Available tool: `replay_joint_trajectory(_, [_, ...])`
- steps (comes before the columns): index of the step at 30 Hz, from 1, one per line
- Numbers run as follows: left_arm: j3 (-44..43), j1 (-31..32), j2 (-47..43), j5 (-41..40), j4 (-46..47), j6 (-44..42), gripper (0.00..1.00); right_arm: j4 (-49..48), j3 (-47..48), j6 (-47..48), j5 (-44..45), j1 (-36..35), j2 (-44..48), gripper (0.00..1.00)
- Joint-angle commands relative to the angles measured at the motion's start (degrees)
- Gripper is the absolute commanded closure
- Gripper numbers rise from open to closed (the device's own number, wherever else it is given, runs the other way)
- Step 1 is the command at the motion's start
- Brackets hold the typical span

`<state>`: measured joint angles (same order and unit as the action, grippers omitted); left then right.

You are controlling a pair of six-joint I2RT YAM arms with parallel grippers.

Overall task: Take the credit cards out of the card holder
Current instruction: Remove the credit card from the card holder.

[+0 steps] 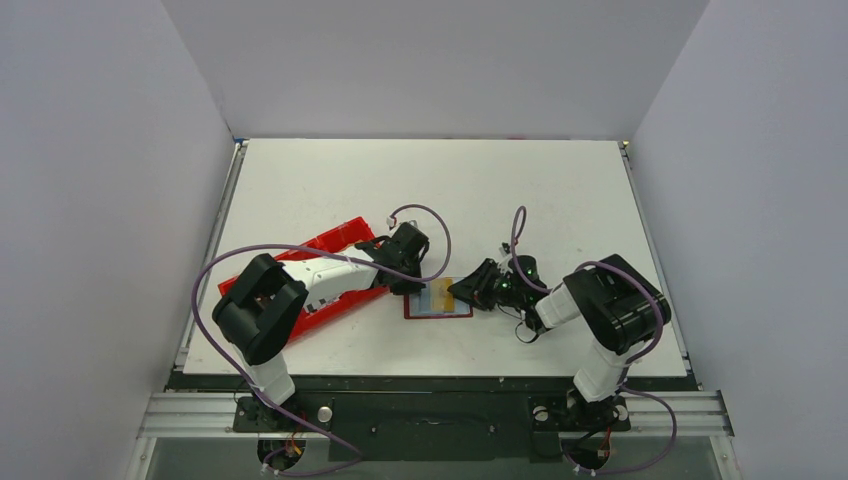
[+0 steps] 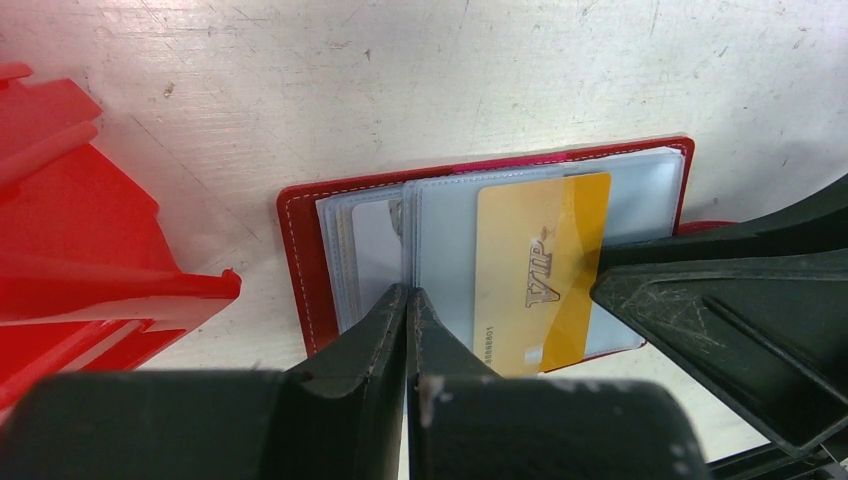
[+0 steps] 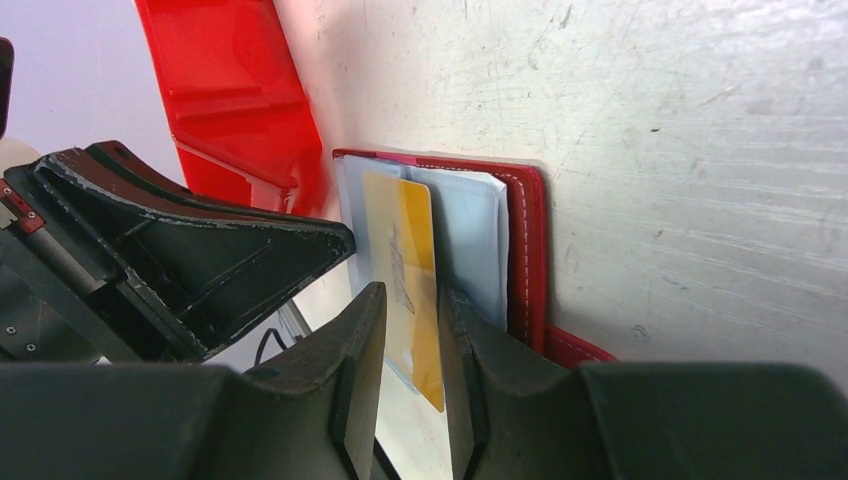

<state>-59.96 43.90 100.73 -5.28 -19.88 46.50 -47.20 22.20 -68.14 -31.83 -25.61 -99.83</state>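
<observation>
No card is out yet: the jaws of your right gripper [image 3: 412,305] straddle a gold card [image 2: 540,270], still in the open holder [image 2: 295,250]. The jaws of your left gripper [image 2: 405,300], closed, pin it flat.

1. One gold-yellow rectangular plastic credit card [image 2: 545,270] shows.
2. One dark-red stitched bifold card holder [image 2: 296,250].
3. One bright-red plastic compartment tray [image 2: 80,230], toward the desk's left edge.
4. Two black two-finger grippers: left gripper [image 2: 408,300], right gripper [image 3: 412,300].
</observation>
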Motion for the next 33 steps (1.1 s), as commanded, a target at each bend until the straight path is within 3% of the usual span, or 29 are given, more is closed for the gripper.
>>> replay_joint_trajectory(1, [2.09, 0.09, 4.42, -1.58, -5.44, -0.8, 1.0, -1.7, 1.0, 1.0, 0.08, -0.93, -0.87, 0.76])
replay_joint_trajectory(13, [2.14, 0.33, 4.66, -1.36, -5.11, -0.85, 1.0, -3.92, 1.84, -0.6, 0.21, -2.59, -3.72, 0.8])
replay_joint_trajectory(18, [2.26, 0.36, 4.49, -1.6, -5.24, -0.8, 1.0, -3.51, 1.45, -0.49, 1.09, -2.21, -3.26, 0.99])
replay_joint_trajectory(21, [2.27, 0.32, 4.4, -1.64, -5.61, -0.79, 1.0, -3.12, 0.91, -0.31, 1.43, -1.81, -2.22, 1.0])
replay_joint_trajectory(33, [2.12, 0.23, 4.83, -2.02, -5.96, -0.86, 1.0, 12.86, 1.01, 8.71, 4.73, 2.26, 7.55, 1.0])
